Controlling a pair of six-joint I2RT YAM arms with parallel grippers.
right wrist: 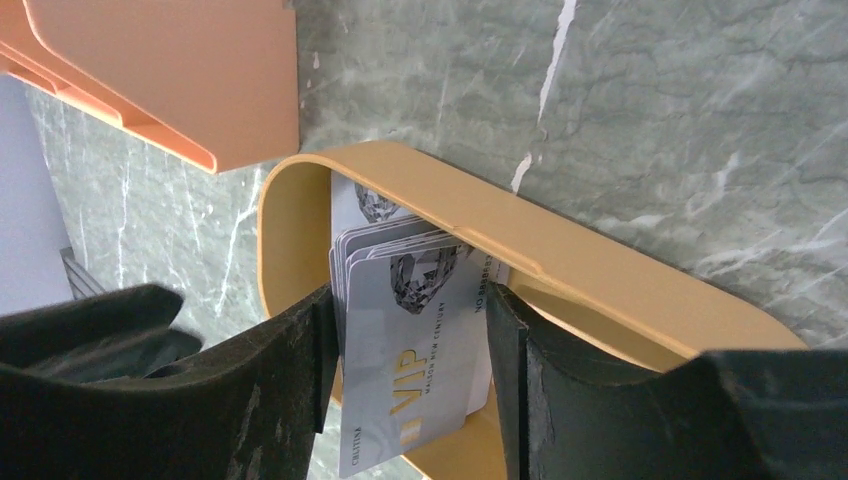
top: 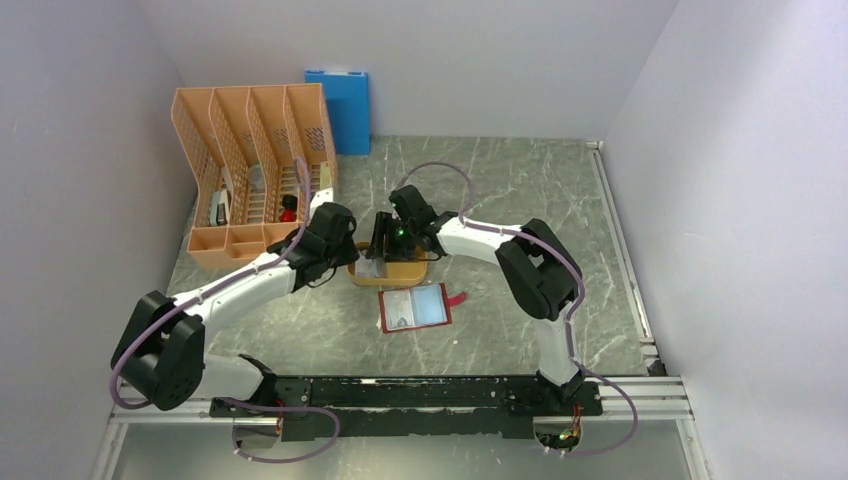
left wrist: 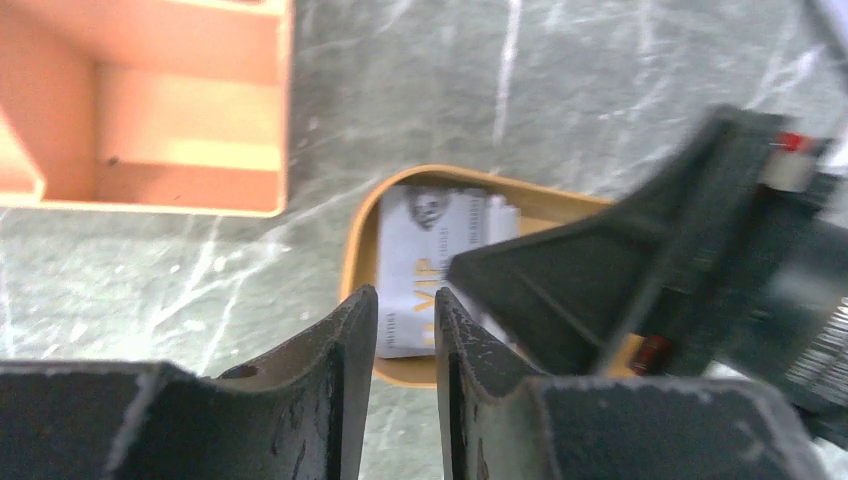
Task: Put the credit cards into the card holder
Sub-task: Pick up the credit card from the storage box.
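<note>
A stack of pale grey credit cards [right wrist: 410,340] with gold "VIP" print stands tilted in the orange oval tray [right wrist: 600,290]. My right gripper [right wrist: 410,300] is down in the tray, one finger at each side edge of the stack, part open around it. In the left wrist view the cards [left wrist: 420,240] show in the tray [left wrist: 360,250] under the right gripper's finger. My left gripper [left wrist: 406,300] hovers at the tray's left rim, jaws a narrow gap apart and empty. The dark red card holder [top: 415,307] lies open with its pale pockets up, just in front of the tray [top: 400,277].
An orange slotted desk organizer [top: 250,170] stands at the back left, close to the tray; it also shows in the left wrist view [left wrist: 150,100]. A blue folder [top: 340,105] leans on the back wall. Both grippers, left [top: 352,252] and right [top: 383,255], crowd the tray.
</note>
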